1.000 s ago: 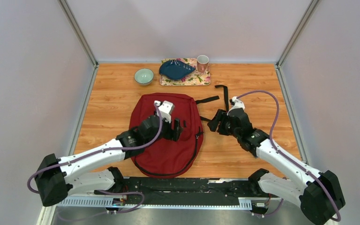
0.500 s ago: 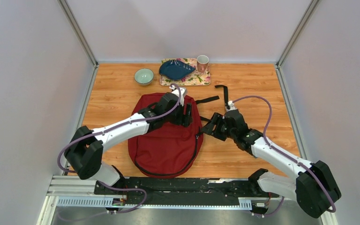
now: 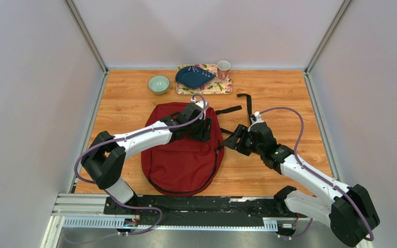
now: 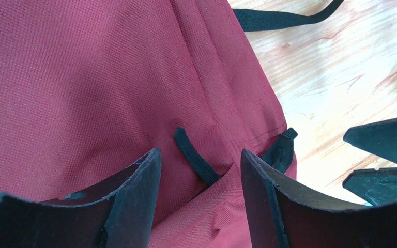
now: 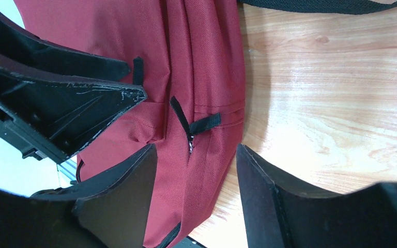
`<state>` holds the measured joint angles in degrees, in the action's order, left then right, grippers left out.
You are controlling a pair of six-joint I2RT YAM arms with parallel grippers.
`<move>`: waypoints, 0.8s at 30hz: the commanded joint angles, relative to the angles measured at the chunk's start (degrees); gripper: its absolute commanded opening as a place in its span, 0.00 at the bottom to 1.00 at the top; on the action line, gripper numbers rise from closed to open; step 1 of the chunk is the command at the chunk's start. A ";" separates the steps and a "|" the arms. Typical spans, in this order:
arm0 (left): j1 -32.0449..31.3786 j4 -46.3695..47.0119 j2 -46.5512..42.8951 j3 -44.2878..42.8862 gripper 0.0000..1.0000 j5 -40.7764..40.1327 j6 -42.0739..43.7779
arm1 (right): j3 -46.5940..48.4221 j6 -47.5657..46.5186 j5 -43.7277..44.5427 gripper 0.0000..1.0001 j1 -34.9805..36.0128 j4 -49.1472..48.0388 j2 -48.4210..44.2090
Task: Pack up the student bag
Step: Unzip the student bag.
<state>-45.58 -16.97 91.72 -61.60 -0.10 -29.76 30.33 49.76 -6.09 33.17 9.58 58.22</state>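
Observation:
The dark red student bag [image 3: 178, 157] lies flat in the middle of the table. My left gripper [image 3: 205, 130] hovers over its upper right part, open. In the left wrist view the left gripper [image 4: 200, 155] straddles a short black pull tab [image 4: 194, 155] on the bag [image 4: 82, 77] without pinching it. My right gripper [image 3: 232, 140] is at the bag's right edge, open. In the right wrist view the right gripper [image 5: 196, 150] stands over the red side seam, just below a black zipper pull [image 5: 186, 121], with the left gripper's black fingers [image 5: 57, 103] close by.
Black straps [image 3: 245, 103] trail from the bag's top onto the wood. At the back stand a flowered tray [image 3: 222, 87] with a blue cap [image 3: 194, 76] and a pink cup [image 3: 223, 68], and a green bowl [image 3: 158, 83]. White walls enclose the table.
My left arm has reached farther across the bag to its upper right edge, and its jaws have narrowed a little. My right gripper has moved left, up against the bag's edge.

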 commanded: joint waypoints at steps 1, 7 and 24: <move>0.32 -0.34 1.96 -2.56 0.63 1.59 -1.44 | 0.17 0.08 0.55 0.60 -0.12 -0.97 -1.17; 0.41 -0.52 2.85 -3.35 0.52 2.38 -1.53 | 0.00 -0.19 0.99 0.60 -0.12 -0.53 -1.35; 0.32 -1.05 5.22 -4.58 0.11 3.52 -1.27 | 0.44 -0.54 0.99 0.59 -0.12 -0.44 -1.00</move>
<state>-45.54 -17.43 96.14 -63.53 2.24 -31.05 30.30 49.71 -6.02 33.17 9.65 58.02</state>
